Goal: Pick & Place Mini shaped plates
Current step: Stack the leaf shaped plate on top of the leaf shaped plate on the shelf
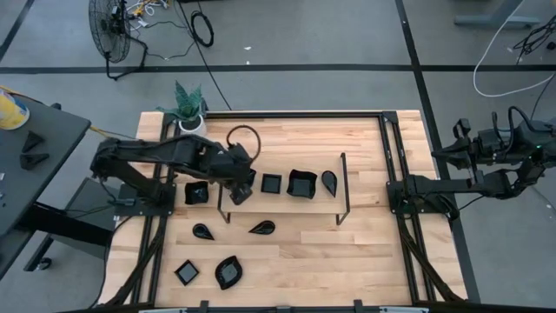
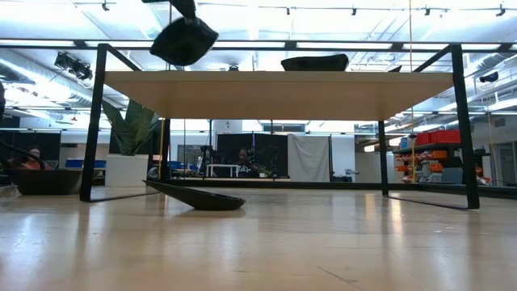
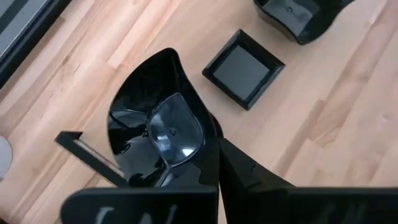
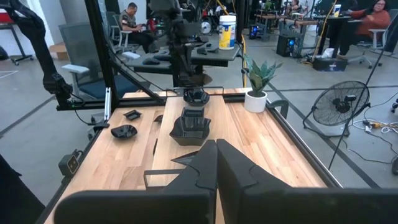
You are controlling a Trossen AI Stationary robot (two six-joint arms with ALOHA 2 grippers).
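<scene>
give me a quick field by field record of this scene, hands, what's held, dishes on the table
left hand: shut on a glossy black dish, held above the table near the wire frame
right hand: shut, empty, parked off the table's right edge
dishes in the raised row: square dish, larger square dish, teardrop dish
dishes nearer the front: two teardrops, small square, leaf dish
other: potted plant at the far left corner
</scene>
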